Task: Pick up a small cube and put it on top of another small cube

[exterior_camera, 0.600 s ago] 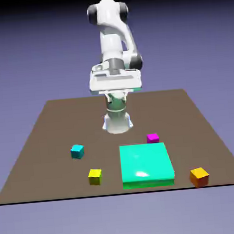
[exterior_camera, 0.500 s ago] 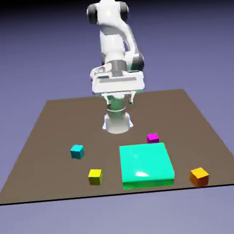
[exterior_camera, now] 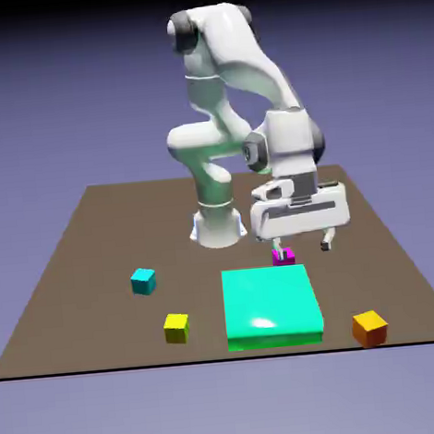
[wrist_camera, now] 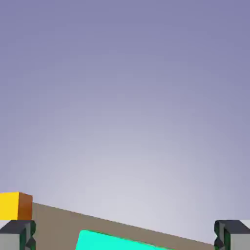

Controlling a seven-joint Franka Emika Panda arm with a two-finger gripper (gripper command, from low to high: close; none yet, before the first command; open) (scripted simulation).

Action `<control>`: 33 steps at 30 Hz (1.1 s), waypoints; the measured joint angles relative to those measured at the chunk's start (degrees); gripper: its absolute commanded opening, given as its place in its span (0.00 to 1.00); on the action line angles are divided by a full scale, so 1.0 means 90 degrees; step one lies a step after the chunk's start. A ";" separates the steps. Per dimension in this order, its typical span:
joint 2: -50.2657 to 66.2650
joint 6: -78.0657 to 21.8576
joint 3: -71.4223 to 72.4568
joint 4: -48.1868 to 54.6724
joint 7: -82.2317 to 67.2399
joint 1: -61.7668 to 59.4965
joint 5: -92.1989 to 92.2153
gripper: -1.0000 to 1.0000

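The small orange cube (exterior_camera: pixel 369 327) sits on the table near the front edge, at the exterior view's right. In the hand view it shows at the lower left (wrist_camera: pixel 14 206), beside one fingertip (wrist_camera: pixel 17 234). My gripper (exterior_camera: pixel 304 244) hangs open and empty just above the table, behind the orange cube and well apart from it. One of its fingers (exterior_camera: pixel 281 245) stands right over a small magenta cube (exterior_camera: pixel 283 257). Farther toward the exterior view's left lie a small cyan cube (exterior_camera: pixel 143 281) and a small yellow cube (exterior_camera: pixel 177 327).
A large flat teal block (exterior_camera: pixel 270 306) lies between the yellow and orange cubes, just in front of the gripper; its edge shows in the hand view (wrist_camera: pixel 122 241). The table's front edge (exterior_camera: pixel 104 369) runs close to the yellow and orange cubes.
The arm has swung down and toward the exterior view's right, from high over its base to just above the magenta cube. The gripper stayed open. No cube has moved.
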 measured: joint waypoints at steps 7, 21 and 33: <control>0.1615 -0.0835 0.0409 0.1246 0.0638 0.0362 -0.0333 0.50; 0.3508 -0.0918 0.0486 0.2326 0.1248 0.0815 -0.0792 0.00; 0.1083 -0.1290 -0.0293 0.0332 -0.0026 -0.1415 0.0565 0.00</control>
